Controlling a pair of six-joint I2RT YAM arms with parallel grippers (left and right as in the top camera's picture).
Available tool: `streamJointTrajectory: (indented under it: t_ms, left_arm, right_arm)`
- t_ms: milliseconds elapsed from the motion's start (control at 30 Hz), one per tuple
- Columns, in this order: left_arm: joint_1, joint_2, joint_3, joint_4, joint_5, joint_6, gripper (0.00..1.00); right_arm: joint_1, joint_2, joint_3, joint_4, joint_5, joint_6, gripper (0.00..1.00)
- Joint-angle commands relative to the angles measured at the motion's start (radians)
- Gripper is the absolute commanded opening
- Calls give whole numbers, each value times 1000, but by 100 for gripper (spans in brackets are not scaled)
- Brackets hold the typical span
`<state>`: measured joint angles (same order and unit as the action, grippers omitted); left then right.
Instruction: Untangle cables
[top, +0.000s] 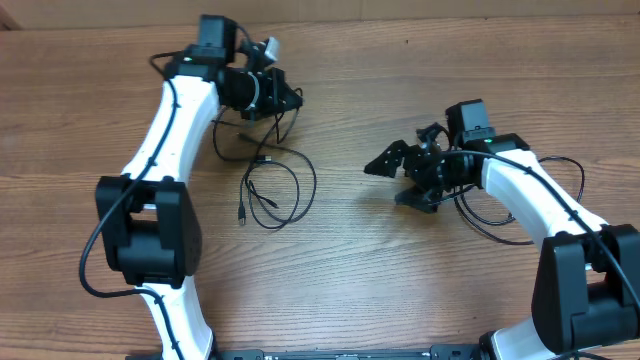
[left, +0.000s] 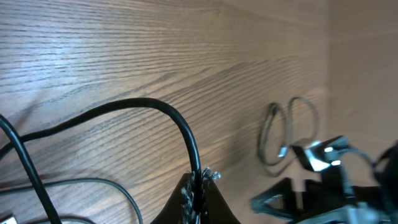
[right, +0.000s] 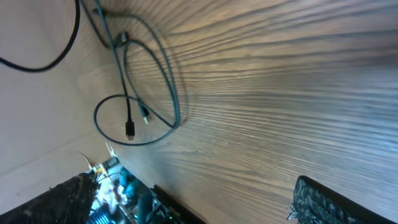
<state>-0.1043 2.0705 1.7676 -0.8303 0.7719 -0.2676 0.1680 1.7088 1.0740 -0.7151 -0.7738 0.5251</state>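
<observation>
The left arm's black elbow joint (top: 145, 225) looms nearest the lens over a wood-grain worktop (top: 400, 290). Just left of the middle of the worktop, the left fingers (top: 293, 100) are pressed together, clamped on one black strand of the cables (top: 275, 190), which arcs up out of the pinch in the left wrist view. The remaining cord lies in loose loops on the wood just below, small plug ends free. Well to the right, the right fingers (top: 385, 183) stand wide apart, holding nothing, clear of the cables.
</observation>
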Motion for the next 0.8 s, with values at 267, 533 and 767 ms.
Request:
streamJointTrajectory:
  t_ms: [267, 533, 767]
  left_arm:
    - [147, -17, 14, 3, 327, -115, 4]
    - [181, -17, 14, -10, 283, -114, 4]
    - [184, -17, 14, -44, 120, -153, 4]
  right_arm:
    - [229, 3, -8, 198, 77, 32, 100]
    - [378, 3, -8, 320, 291, 185, 100]
    - [503, 3, -8, 388, 476, 195, 85]
